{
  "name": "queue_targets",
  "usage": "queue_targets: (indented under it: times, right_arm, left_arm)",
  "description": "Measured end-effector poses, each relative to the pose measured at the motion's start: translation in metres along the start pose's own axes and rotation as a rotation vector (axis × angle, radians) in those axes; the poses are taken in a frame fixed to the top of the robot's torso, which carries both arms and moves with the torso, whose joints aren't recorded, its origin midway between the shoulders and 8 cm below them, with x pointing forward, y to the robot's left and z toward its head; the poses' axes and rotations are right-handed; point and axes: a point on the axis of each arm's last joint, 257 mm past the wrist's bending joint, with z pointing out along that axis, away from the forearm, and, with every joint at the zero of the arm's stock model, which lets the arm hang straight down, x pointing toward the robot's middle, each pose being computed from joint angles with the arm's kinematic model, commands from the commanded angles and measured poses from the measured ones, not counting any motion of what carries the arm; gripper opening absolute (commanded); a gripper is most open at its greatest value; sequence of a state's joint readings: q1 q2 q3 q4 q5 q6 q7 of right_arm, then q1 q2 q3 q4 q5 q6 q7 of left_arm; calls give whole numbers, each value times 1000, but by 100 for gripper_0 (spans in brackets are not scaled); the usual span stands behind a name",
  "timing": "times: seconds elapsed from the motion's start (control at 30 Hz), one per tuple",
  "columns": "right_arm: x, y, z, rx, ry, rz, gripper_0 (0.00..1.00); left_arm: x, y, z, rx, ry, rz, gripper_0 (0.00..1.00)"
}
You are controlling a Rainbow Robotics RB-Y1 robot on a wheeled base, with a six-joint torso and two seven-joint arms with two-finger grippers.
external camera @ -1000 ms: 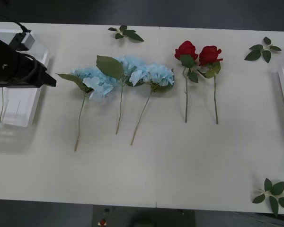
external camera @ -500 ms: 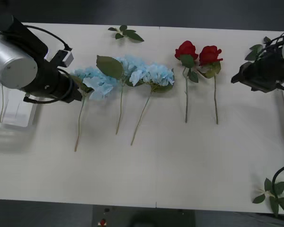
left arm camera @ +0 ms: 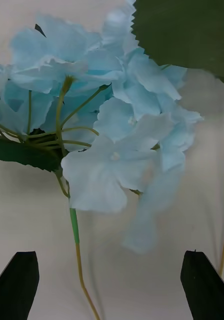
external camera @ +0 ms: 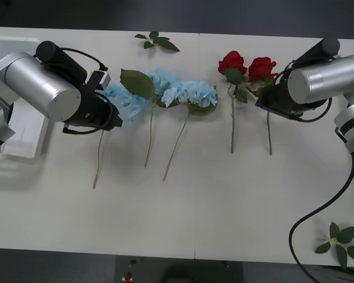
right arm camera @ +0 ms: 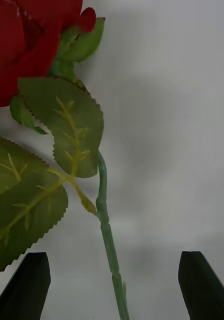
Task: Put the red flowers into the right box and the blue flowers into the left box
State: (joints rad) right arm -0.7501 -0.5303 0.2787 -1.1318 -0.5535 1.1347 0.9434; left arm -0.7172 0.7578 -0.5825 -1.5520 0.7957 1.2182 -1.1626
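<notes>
With both grippers spread wide, left gripper point(left arm camera: 109, 285) should straddle the leftmost blue hydrangea's stem point(left arm camera: 75, 235) at centre-left, right gripper point(right arm camera: 112, 285) the rightmost red rose's stem point(right arm camera: 106, 225) at upper right, before closing.

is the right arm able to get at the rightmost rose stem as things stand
Probably yes: the right gripper hovers with open jaws straddling the rose stem on the table, with nothing in between.

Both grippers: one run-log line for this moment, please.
left gripper open over blue flowers | right gripper open over red flowers stem | nothing grasped
</notes>
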Motion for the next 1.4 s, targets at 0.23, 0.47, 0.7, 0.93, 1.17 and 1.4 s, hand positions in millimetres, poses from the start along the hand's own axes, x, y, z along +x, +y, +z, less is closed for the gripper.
queue_targets:
  times: [0.23,0.47,0.7,0.93,1.17,1.4]
  right_arm:
    - [7,4,13,35,-24,-31,75]
    - [7,9,21,39,-54,-48,20]
    - [7,10,23,37,-59,-49,0]
    - [8,7,24,43,-56,-47,0]
    - [6,-13,-23,40,70,-15,0]
    - [-37,-50,-149,-4,100,-95,0]
  left_arm:
    - [-3,10,16,-3,-21,-42,82]
    - [14,25,40,-53,-12,-14,82]
    - [22,31,49,-73,-4,2,82]
    - [20,36,49,-94,-13,5,82]
    - [28,39,53,-116,0,30,82]
    - [26,41,55,-126,-13,44,82]
